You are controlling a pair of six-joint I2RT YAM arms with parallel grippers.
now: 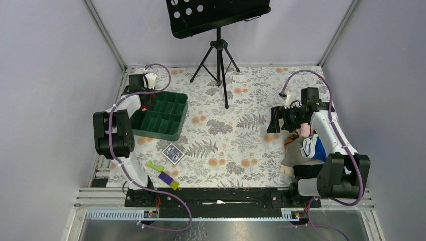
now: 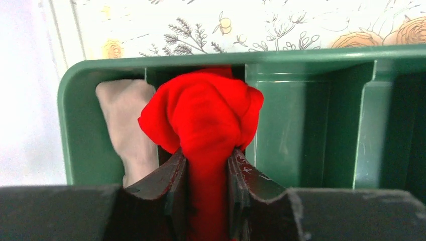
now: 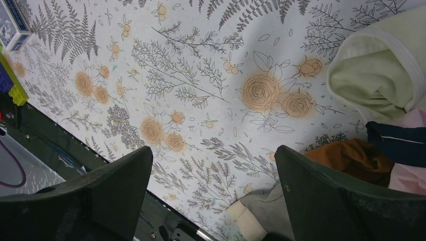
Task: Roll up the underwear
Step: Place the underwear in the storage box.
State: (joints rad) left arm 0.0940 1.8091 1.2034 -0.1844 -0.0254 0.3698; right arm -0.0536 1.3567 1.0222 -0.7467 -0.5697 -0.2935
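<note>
The bright red underwear (image 2: pixel 203 118) is bunched into a roll and pinched between my left gripper's (image 2: pixel 207 163) fingers, over a compartment at the end of the green divided tray (image 2: pixel 311 55). In the top view the left gripper (image 1: pixel 144 103) is at the tray's left rim (image 1: pixel 178 113), and only a speck of red (image 1: pixel 144 107) shows there. My right gripper (image 3: pixel 213 155) is open and empty, held above the floral cloth beside the clothes pile (image 1: pixel 301 148) at the right.
A beige rolled cloth (image 2: pixel 125 115) sits in the tray compartment next to the red one. A card box (image 1: pixel 172 153) and yellow and purple blocks (image 1: pixel 163 174) lie near the front left. A music stand tripod (image 1: pixel 218 60) stands at the back.
</note>
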